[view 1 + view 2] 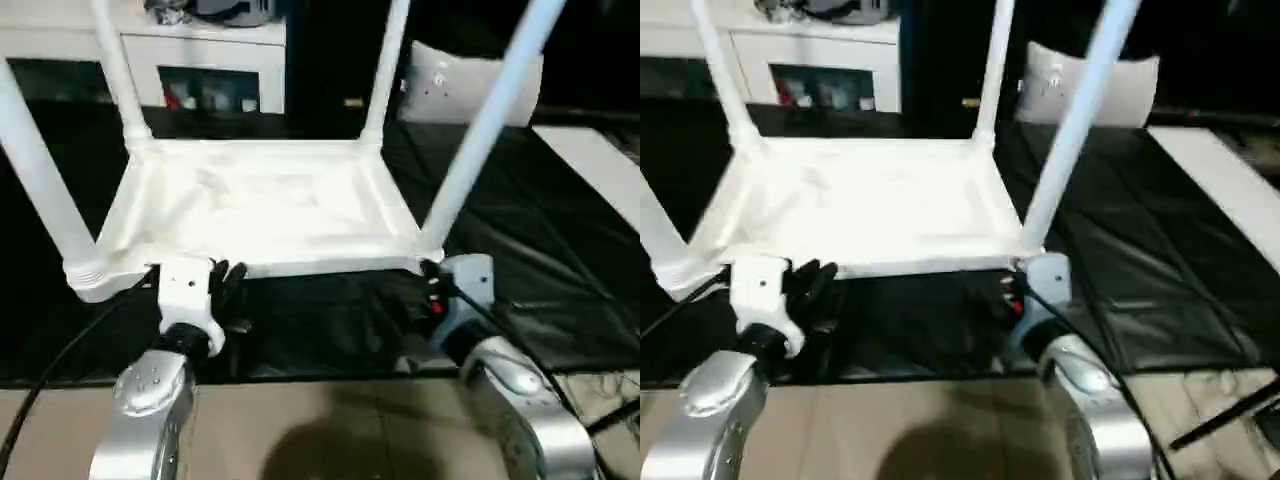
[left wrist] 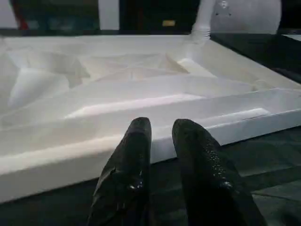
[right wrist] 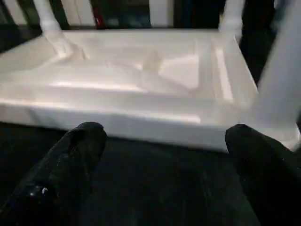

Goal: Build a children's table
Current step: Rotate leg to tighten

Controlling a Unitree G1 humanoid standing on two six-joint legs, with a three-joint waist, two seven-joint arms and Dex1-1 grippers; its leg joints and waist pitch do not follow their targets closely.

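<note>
1. The white plastic children's table (image 1: 260, 205) lies upside down on black sheeting (image 1: 530, 260), its ribbed hollow underside facing up and four round tapering legs (image 1: 480, 130) rising from the corners.
2. The legs' upper ends are cut off by the picture edge.
3. The left gripper (image 2: 162, 136), jaws nearly together, sits just before the near rim, pinching nothing.
4. The right gripper (image 3: 164, 155), jaws spread wide, sits by the near right corner.
5. A white cabinet (image 1: 205, 60) stands behind.

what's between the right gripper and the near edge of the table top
Nothing: only a bare stretch of black mat separates the open right gripper from the table top rim, in the right wrist view.
</note>
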